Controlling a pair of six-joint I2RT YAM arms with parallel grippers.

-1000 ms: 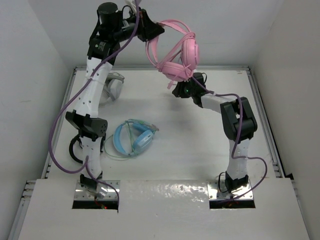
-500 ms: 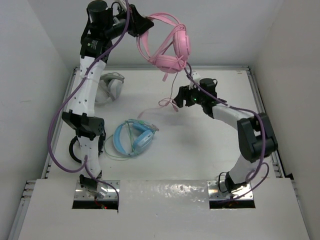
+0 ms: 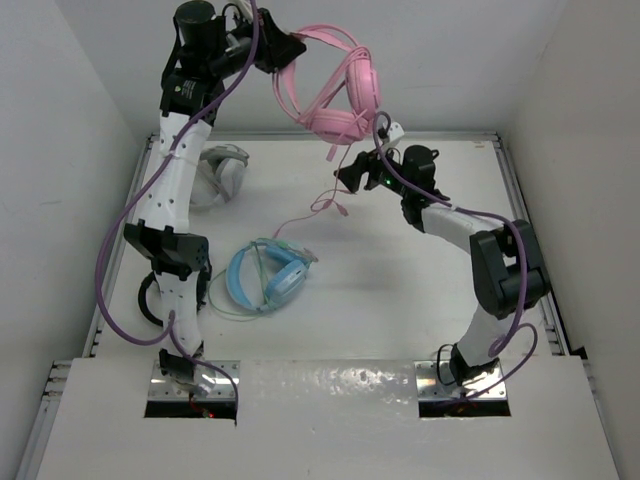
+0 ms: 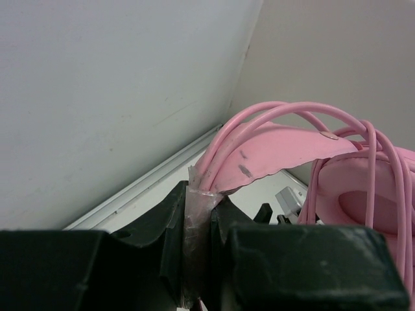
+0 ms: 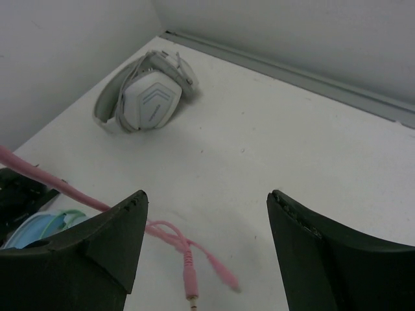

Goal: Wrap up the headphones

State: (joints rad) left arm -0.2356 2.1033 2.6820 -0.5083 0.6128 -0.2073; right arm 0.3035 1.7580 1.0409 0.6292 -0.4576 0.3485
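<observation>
No word, brand, number or label can be read in any view. The nearest thing to a sign is a pair of chevron-shaped lines moulded into the ear cup of the grey-white headphones (image 5: pixel 150 98); they spell nothing. Two small dark marks on the headband of the pink headphones (image 4: pixel 279 146) are too blurred to read.

Headphones (image 3: pixel 345 100): pink, over-ear, round padded cups.
Pose: raised in the air, headband (image 4: pixel 285 146) uppermost, cups hanging.
Cable (image 3: pixel 328 203): thin, pink, looped over headband, loose plug (image 5: pixel 191 285) trailing.
</observation>
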